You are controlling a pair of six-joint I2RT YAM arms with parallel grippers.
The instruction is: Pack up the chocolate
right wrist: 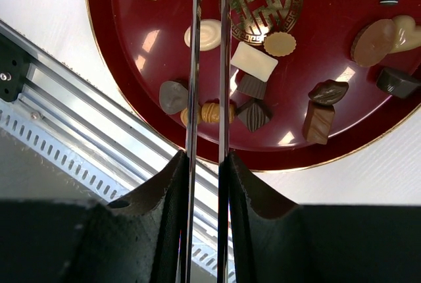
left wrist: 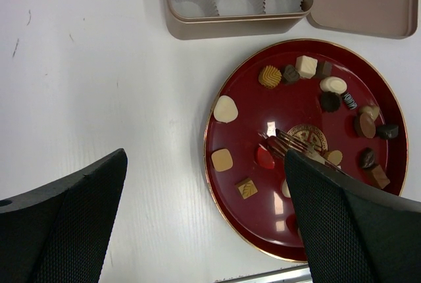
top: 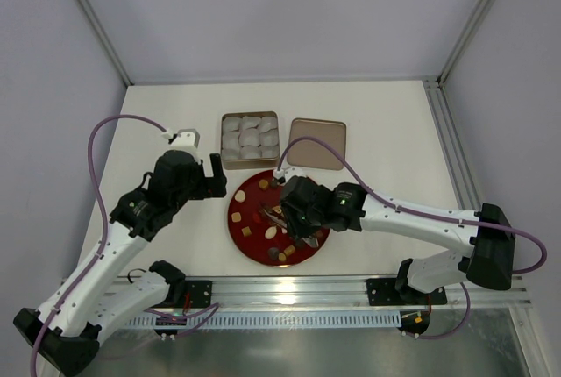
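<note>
The chocolate [left wrist: 225, 108] lies as several small cream, tan, dark and red pieces scattered over a red plate [left wrist: 289, 108]. My right gripper [right wrist: 208, 161] is shut on a pair of metal tongs [right wrist: 224, 66], whose two blades reach out low over the plate [right wrist: 131, 46]. Their tips [left wrist: 273, 139] end beside a red piece [left wrist: 264, 158] near the plate's middle; I cannot tell whether they touch it. My left gripper [left wrist: 207, 230] hangs open over the bare table just left of the plate, holding nothing.
A tan tin [top: 250, 166] lined with white paper cups stands behind the plate, its lid [top: 317, 144] lying flat to its right. An aluminium rail [top: 351, 289] runs along the near table edge just below the plate.
</note>
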